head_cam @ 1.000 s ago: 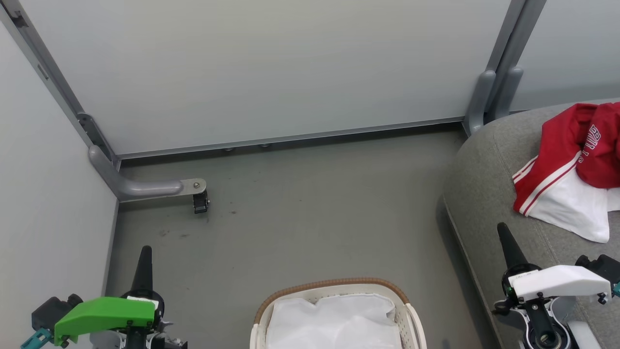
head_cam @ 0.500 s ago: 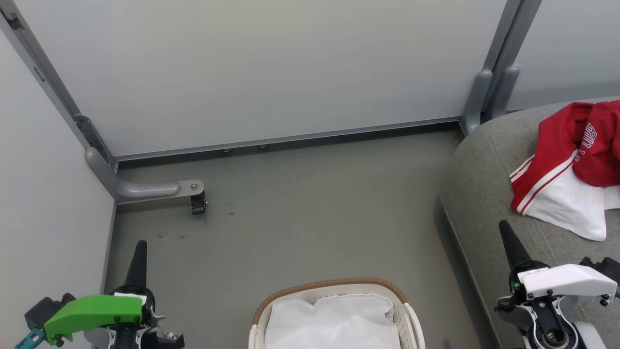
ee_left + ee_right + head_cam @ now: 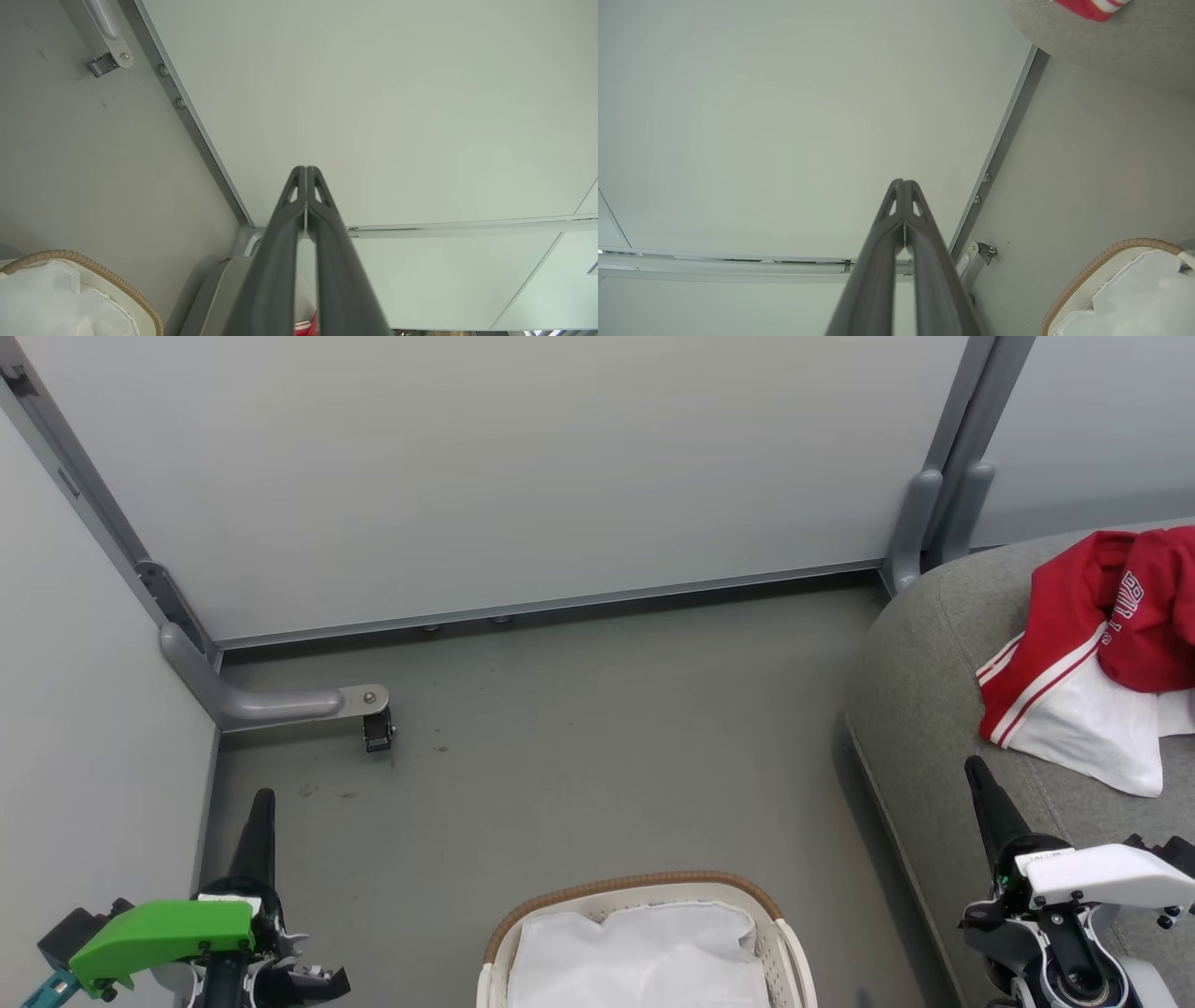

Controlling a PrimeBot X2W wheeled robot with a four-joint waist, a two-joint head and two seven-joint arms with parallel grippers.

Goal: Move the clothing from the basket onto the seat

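1. Right, nearest me in the head view, my left gripper (image 3: 260, 803) sits at the lower left under its green cover (image 3: 159, 938). Its fingers are pressed together on nothing, and the left wrist view confirms it: the left gripper (image 3: 306, 169) has its two tips touching.
2. At the lower right, under a white cover (image 3: 1106, 877), my right gripper (image 3: 976, 768) is closed and empty too. In the right wrist view the right gripper (image 3: 903, 182) shows its tips meeting.
3. Between the two arms, at the bottom edge, the basket (image 3: 635, 882) stands on the floor (image 3: 607, 728). Its crumpled white liner (image 3: 644, 957) lies inside the brown rim.
4. To the right of the basket, near it but apart, the grey seat (image 3: 924, 691) curves up the frame. My right gripper hangs over its near left edge.
5. Farther along the seat lies the clothing (image 3: 1092, 644), a red heap with white-and-red striped trim, a white part spread toward me and white lettering. It rests on the cushion beyond the right gripper's tip, clear of it, and the frame's right edge cuts it off. I cannot tell how many pieces are in the heap.
6. Farthest off, pale wall panels (image 3: 523, 476) close the corner. A grey caster foot (image 3: 373, 728) sticks out onto the floor at the left.
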